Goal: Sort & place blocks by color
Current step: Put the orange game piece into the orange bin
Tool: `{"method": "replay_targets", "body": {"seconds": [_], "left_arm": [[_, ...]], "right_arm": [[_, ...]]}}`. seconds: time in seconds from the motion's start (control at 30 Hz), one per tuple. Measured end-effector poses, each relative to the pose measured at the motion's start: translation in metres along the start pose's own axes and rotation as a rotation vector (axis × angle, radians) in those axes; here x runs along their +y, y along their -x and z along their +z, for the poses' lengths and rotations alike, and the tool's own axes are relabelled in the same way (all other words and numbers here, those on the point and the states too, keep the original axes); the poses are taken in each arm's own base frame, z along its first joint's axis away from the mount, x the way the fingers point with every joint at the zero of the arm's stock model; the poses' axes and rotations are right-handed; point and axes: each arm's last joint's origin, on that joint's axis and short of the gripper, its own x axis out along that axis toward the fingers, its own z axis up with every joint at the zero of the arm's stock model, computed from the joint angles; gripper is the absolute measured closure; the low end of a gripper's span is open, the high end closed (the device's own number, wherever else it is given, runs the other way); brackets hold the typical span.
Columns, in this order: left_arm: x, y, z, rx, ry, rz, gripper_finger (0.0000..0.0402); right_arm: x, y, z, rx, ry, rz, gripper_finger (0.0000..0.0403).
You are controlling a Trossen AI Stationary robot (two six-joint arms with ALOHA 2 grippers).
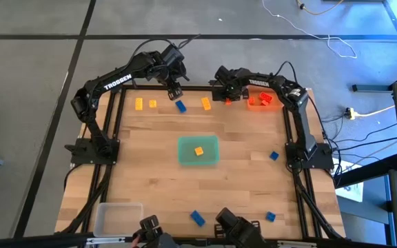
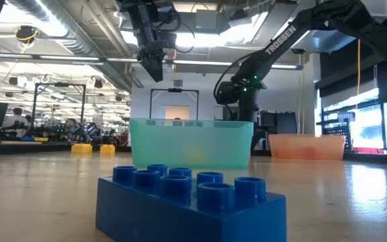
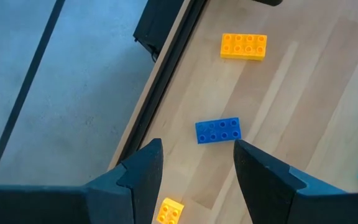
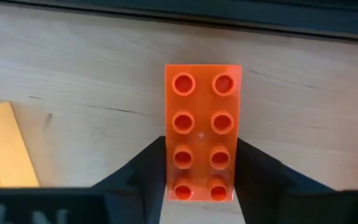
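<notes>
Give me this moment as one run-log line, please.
right gripper: fingers flanking orange brick near orange tray | left gripper: open above blue brick | green tray: one yellow brick

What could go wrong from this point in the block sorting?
1. The right gripper has its fingers on both sides of the orange-red brick, but only at one end; lifted like this, the brick might tilt or slip.
2. That brick lies close to the table's far edge, so a nudge could push it off.
3. The left gripper hangs open above the blue brick, near the same edge and the other arm, so the arms might crowd each other.
</notes>
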Motion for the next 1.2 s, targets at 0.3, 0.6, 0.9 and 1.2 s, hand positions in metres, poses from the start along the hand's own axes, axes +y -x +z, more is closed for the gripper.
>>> {"method": "replay_targets", "body": {"seconds": [0.3, 0.6, 0.9, 1.2], "left_arm": [[0.000, 0.000, 0.000, 0.000, -0.018, 0.000, 0.0214], [0.000, 0.000, 0.000, 0.000, -0.017, 0.000, 0.0214], [0.000, 0.000, 0.000, 0.000, -0.016, 0.000, 0.0214], [0.000, 0.000, 0.000, 0.000, -0.015, 0.000, 0.0214]], "right_arm": [[0.003, 0.004, 0.003, 0.017, 0.096, 0.019, 0.0262], [0.014, 0.041, 0.017, -0.007, 0.217, -0.017, 0.0262], [0.003, 0.091, 0.014, 0.088, 0.378, -0.275, 0.0262], [-0.012, 0.097, 0.004, 0.188, 0.466, -0.447, 0.0262]]}}
